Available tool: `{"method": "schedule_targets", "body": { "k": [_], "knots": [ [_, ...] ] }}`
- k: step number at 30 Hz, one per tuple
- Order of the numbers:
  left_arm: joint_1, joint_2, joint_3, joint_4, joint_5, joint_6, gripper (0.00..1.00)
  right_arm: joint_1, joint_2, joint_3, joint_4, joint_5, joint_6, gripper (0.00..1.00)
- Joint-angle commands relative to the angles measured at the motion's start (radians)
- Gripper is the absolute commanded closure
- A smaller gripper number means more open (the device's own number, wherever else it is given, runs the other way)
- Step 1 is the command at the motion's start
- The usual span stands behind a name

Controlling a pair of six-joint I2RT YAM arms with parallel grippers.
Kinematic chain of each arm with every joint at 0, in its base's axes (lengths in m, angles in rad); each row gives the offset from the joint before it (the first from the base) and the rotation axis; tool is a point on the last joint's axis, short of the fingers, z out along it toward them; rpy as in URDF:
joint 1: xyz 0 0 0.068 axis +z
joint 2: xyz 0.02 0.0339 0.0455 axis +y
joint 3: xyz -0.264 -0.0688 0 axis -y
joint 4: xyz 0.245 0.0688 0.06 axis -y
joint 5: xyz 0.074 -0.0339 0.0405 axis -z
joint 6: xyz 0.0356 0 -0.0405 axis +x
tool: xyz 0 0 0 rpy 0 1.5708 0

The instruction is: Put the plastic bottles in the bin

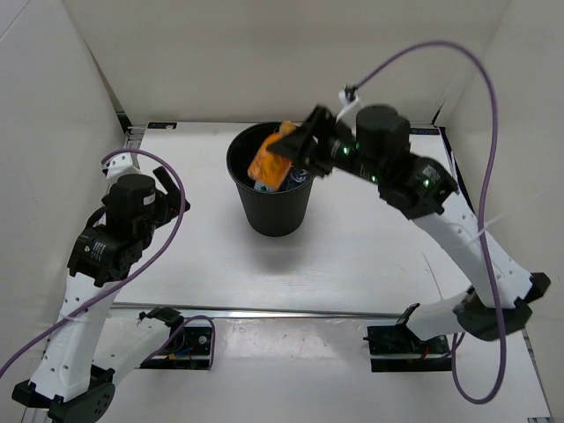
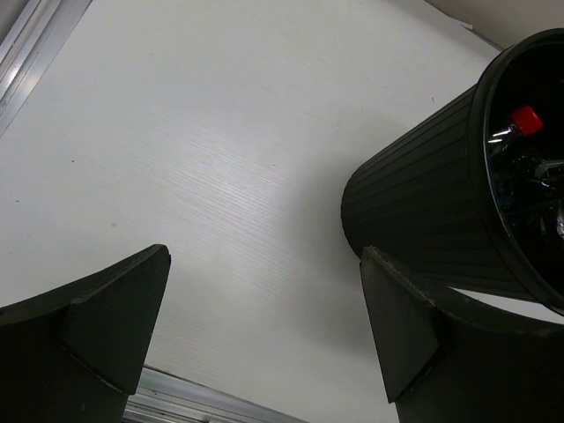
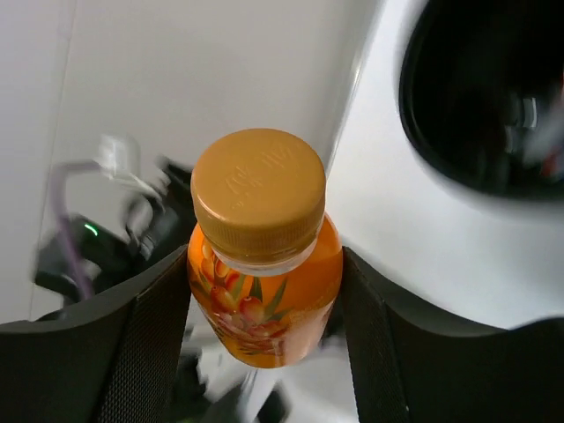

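The round black bin (image 1: 271, 207) stands mid-table; it also shows at the right of the left wrist view (image 2: 423, 229) and at the top right of the right wrist view (image 3: 423, 132). My right gripper (image 1: 295, 152) is shut on the stubby orange bottle (image 1: 271, 160) and holds it tilted over the bin's mouth; in the right wrist view the orange bottle (image 3: 264, 291) sits between the jaws, cap toward the camera. Bottles lie inside the bin: a red cap (image 2: 526, 119) and a blue label (image 1: 264, 186) show. My left gripper (image 2: 264, 339) is open and empty, left of the bin.
White walls enclose the white table (image 1: 370, 256) on three sides. A metal rail (image 1: 264, 311) runs along the table's near edge. A purple cable (image 1: 423, 53) arcs above the right arm.
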Motion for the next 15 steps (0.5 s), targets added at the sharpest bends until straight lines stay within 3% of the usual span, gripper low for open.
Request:
{"method": "schedule_targets", "body": {
  "k": [1,5,10,12,13,14,15],
  "knots": [
    [-0.004,-0.003,-0.015,0.015,0.008,-0.024,0.00,-0.006,0.157,0.295,-0.005,0.218,-0.282,0.95],
    [-0.004,0.006,-0.038,0.027,0.043,-0.024,0.00,-0.016,0.343,0.483,-0.016,0.318,-0.443,0.95],
    [-0.004,0.015,-0.029,0.027,0.052,-0.024,0.00,-0.025,0.406,0.474,-0.035,0.395,-0.517,0.88],
    [-0.004,0.015,-0.029,0.027,0.052,-0.024,0.00,-0.025,0.392,0.392,-0.036,0.395,-0.517,0.60],
    [-0.004,0.015,-0.029,0.027,0.052,-0.015,0.00,-0.025,0.377,0.365,-0.036,0.395,-0.517,0.38],
    [-0.004,0.006,-0.029,0.027,0.052,-0.015,0.00,-0.025,0.377,0.347,-0.036,0.395,-0.517,0.23],
    [-0.004,0.006,-0.029,0.027,0.043,-0.015,0.00,-0.025,0.368,0.333,-0.036,0.395,-0.517,0.20]
  ]
}}
